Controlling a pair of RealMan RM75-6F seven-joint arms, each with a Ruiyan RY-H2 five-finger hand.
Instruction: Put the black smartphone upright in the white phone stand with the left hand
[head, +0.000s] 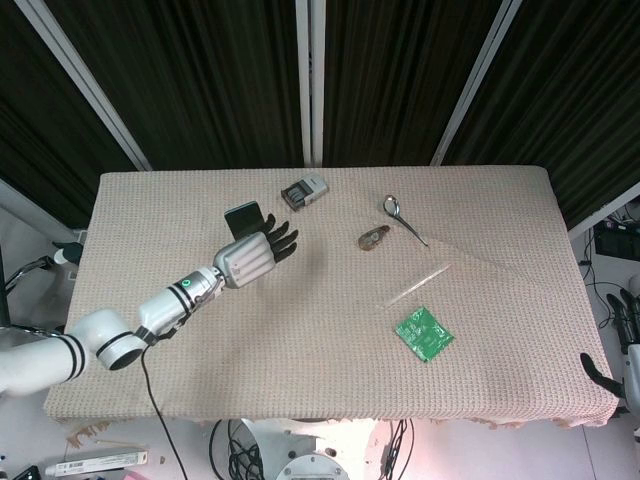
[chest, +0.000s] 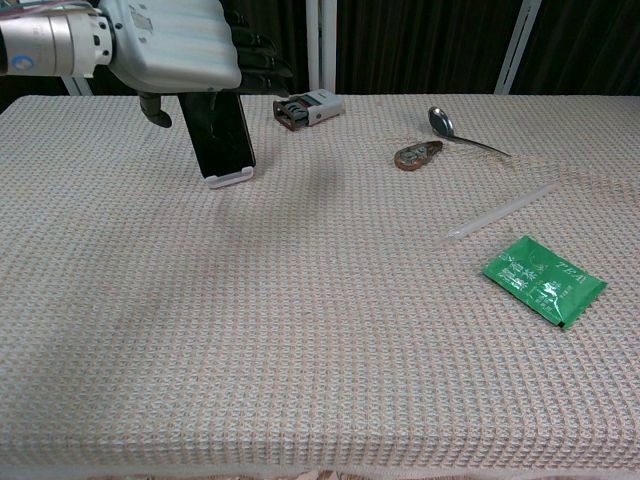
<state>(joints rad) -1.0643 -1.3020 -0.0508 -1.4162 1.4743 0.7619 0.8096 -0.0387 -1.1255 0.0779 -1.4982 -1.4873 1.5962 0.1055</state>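
The black smartphone (chest: 222, 136) stands upright in the white phone stand (chest: 229, 179), far left part of the surface (chest: 300, 330), screen facing the chest camera and leaning back a touch. Only the stand's white lip shows, under the phone's bottom edge. From the head view the phone (head: 243, 216) shows as a dark slab poking up just behind the fingers.

The left robot hand (chest: 170, 45) hovers above and slightly in front of the phone, fingers spread and extended, palm empty, holding nothing. In the head view that same left robot hand (head: 255, 255) shows its silver back with dark fingertips (head: 288, 240) fanned out toward the far side. Whether a finger brushes the phone's top edge I cannot tell; the hand covers it in the chest view.

The right robot hand (head: 630, 335) sits off the surface's right edge, barely in frame, and I cannot tell how its fingers lie.

Across the rest of the surface: a small grey box-like device (chest: 308, 108) lies near the far edge, just right of the phone. Further right, a metal spoon (chest: 450, 128) rests with its bowl toward the back, and a small brownish object (chest: 417, 155) lies just beside it. A clear straw-like stick (chest: 500, 212) lies diagonally, and near it, closer to the front, a green tea packet (chest: 543, 280) lies flat.
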